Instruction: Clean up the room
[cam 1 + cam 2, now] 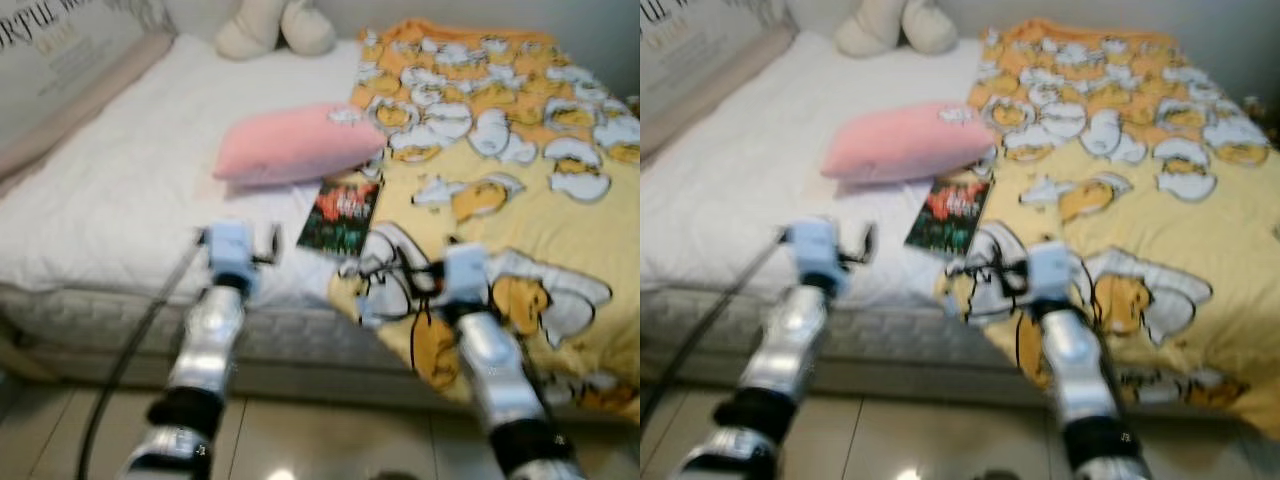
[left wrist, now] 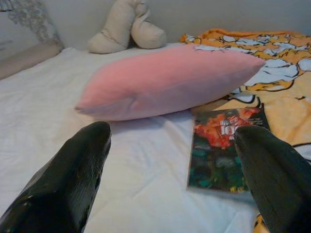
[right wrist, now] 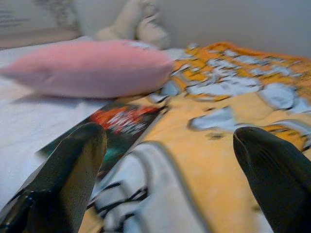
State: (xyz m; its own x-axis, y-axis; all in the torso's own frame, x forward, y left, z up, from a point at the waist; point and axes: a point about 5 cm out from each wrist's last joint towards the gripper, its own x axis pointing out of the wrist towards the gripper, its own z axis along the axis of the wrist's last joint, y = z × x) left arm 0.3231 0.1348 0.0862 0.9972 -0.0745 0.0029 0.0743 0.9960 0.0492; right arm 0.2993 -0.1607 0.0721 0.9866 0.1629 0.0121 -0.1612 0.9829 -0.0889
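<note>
Evidently little is tidied yet: both the left gripper [image 2: 172, 160] and right gripper [image 3: 170, 165] reach over the bed [image 1: 110, 200] spread wide and empty, while the book [image 1: 340, 215] lies at twelve o'clock beside the pink pillow [image 1: 295, 145], yellow blanket [image 1: 520, 200] rumpled.

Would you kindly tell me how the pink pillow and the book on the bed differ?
The pink pillow is plump, soft and plain; the book is flat, thin and dark with a colourful printed cover. The pillow is clearly larger and lies farther from the robot. Both rest partly on the white sheet, partly on the yellow blanket.
</note>
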